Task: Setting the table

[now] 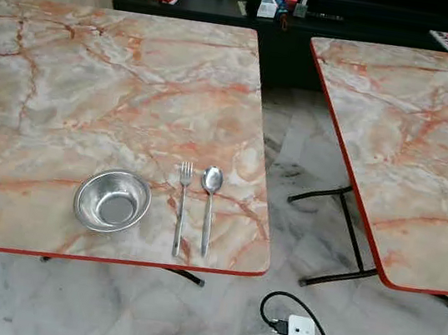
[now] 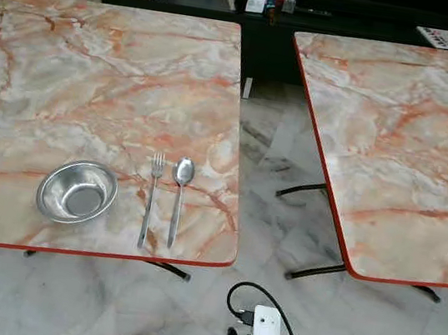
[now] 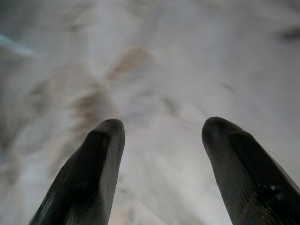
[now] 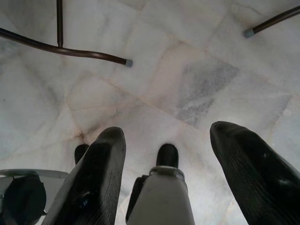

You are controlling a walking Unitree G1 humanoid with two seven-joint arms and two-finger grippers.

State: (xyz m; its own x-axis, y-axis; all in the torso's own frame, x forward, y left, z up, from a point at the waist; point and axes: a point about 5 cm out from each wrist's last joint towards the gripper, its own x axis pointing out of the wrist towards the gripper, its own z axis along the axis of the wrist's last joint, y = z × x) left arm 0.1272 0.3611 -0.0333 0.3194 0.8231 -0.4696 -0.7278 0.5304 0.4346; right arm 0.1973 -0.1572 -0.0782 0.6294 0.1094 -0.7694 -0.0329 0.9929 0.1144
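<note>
Left gripper (image 3: 161, 140) hung over blurred pale marble floor (image 3: 154, 61). Its two black fingers (image 3: 89, 183) stood spread wide, nothing between them. A brownish vein marked the floor beyond.

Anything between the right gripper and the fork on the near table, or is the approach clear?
Nothing visible blocks it. The right gripper hangs open below the table edge, over the floor. The fork lies flat near that edge, with the spoon beside it on its right and the steel bowl apart on its left.
</note>
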